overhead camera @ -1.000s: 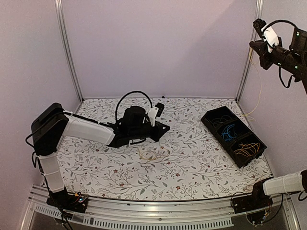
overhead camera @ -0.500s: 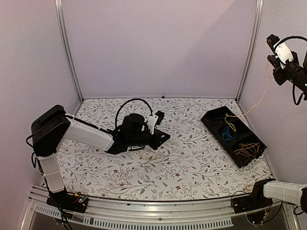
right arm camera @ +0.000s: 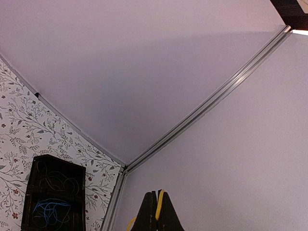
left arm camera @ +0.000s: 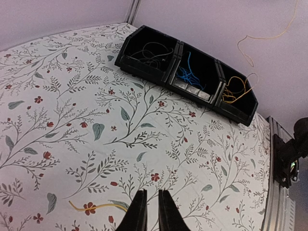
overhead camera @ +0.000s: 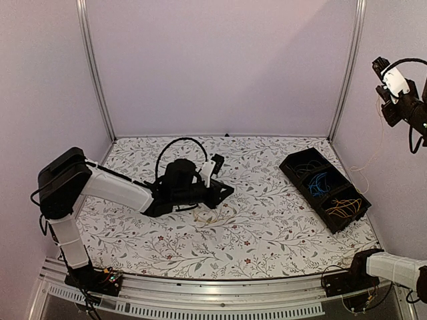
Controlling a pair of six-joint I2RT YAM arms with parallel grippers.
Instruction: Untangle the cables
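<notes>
- Left gripper [left arm camera: 149, 215]: low over the middle of the table [overhead camera: 267, 243]. Its jaws are parted by a thin slit with nothing between them. A loose yellow cable [left arm camera: 94, 207] lies flat on the cloth just at its 9 o'clock in the wrist view, untouched.
- Sorting tray [overhead camera: 303, 197]: at 3 o'clock on the table, with three compartments. Orange cables [left arm camera: 236, 89] are in the nearest, blue cables [left arm camera: 189, 72] in the middle and dark wires [left arm camera: 151, 50] in the farthest.
- Right gripper [right arm camera: 157, 214]: high at 2 o'clock in the overhead view, well above the table. It is clenched on a held yellow strand [right arm camera: 160, 201], whose free length dangles beside the wall.
- Step in hand, as judged: deliver this separated strand to the orange compartment.
  - Lower the arm slowly so the tail settles inside the walls first, and part the jaws only then.
  - A swinging tail could drape over the blue cables or over the rim.
- Left arm, as judged: stay away from the tray, then take the loose yellow cable near one end.
- Views compared:
  - Only the overhead view shows both arms and how high the right one is. The strand is faint there.
  - The left wrist view shows the strand's curl clearly at 1 o'clock.
  - Only the right wrist view confirms the grip, and it hides the tail's lower end.
</notes>
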